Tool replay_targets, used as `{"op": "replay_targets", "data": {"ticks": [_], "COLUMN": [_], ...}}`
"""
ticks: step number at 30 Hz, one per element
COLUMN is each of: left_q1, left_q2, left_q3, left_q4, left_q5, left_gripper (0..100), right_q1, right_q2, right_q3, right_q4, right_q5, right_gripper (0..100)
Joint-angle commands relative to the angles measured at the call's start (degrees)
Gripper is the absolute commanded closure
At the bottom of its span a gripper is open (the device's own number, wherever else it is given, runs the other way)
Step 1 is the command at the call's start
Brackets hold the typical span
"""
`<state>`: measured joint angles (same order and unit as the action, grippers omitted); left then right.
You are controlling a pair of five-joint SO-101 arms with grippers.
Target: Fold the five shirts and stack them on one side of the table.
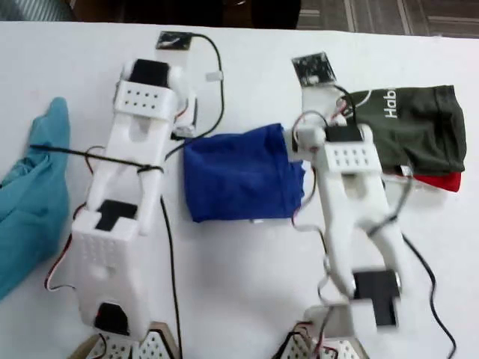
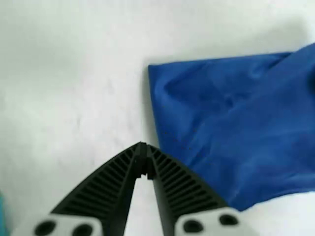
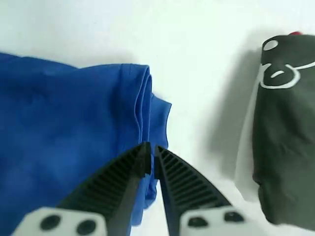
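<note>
A folded blue shirt [image 1: 241, 173] lies in the middle of the white table, between the two arms. In the left wrist view my left gripper [image 2: 143, 147] is shut with nothing in it, over bare table just beside a corner of the blue shirt [image 2: 236, 128]. In the right wrist view my right gripper [image 3: 150, 150] is shut above the layered edge of the blue shirt [image 3: 64, 132]; whether it pinches cloth is unclear. A folded dark green shirt [image 1: 415, 127] rests on a red shirt [image 1: 441, 182] at the right side. A teal shirt [image 1: 34, 194] lies unfolded at the left edge.
Black cables [image 1: 217, 67] run over the far table behind the arms, and one trails at the right front [image 1: 438, 299]. Both arm bases [image 1: 224, 340] stand at the near edge. Bare table [image 1: 239, 277] lies in front of the blue shirt.
</note>
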<state>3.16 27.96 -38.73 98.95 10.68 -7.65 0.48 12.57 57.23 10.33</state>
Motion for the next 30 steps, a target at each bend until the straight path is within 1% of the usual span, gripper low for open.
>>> {"op": "replay_targets", "data": {"ticks": [1,4,6,8,11,13,16,19,22,27,30], "left_q1": [-1.76,-1.58,-1.58,-1.58,-0.7,0.35,1.67,1.76,2.55,5.89,6.07], "left_q2": [-6.95,-10.2,-12.92,-16.53,-22.68,-26.55,-30.24,-31.3,-31.21,-31.21,-31.12], "left_q3": [-0.84,5.32,12.7,21.58,36.44,45.14,54.46,60.44,64.75,69.76,72.92], "left_q4": [2.37,1.23,-2.46,-8.0,-18.64,-25.93,-34.2,-40.26,-45.01,-50.29,-54.33], "left_q5": [-0.97,-2.02,-2.02,-2.2,-2.2,-2.2,-1.58,2.29,5.1,5.01,2.2], "left_gripper": [97,97,97,97,97,97,97,97,97,97,97], "right_q1": [-0.13,-0.22,-0.84,-1.89,-3.91,-5.14,-6.64,-6.9,-5.58,-2.95,-2.68], "right_q2": [10.51,17.8,21.41,23.87,27.03,29.05,31.78,34.86,37.67,39.69,39.6], "right_q3": [-14.51,-24.0,-29.89,-35.08,-41.05,-42.81,-43.78,-43.87,-44.04,-43.87,-43.78], "right_q4": [4.26,9.54,12.7,15.69,18.15,18.33,18.33,17.89,17.45,17.8,17.89], "right_q5": [-2.64,-2.9,-3.16,-3.16,-3.16,-3.16,-3.16,-3.16,-3.16,-3.08,-2.55], "right_gripper": [97.8,97.8,97.8,97.8,97.8,97.8,97.8,97.8,97.8,97.8,97.8]}}
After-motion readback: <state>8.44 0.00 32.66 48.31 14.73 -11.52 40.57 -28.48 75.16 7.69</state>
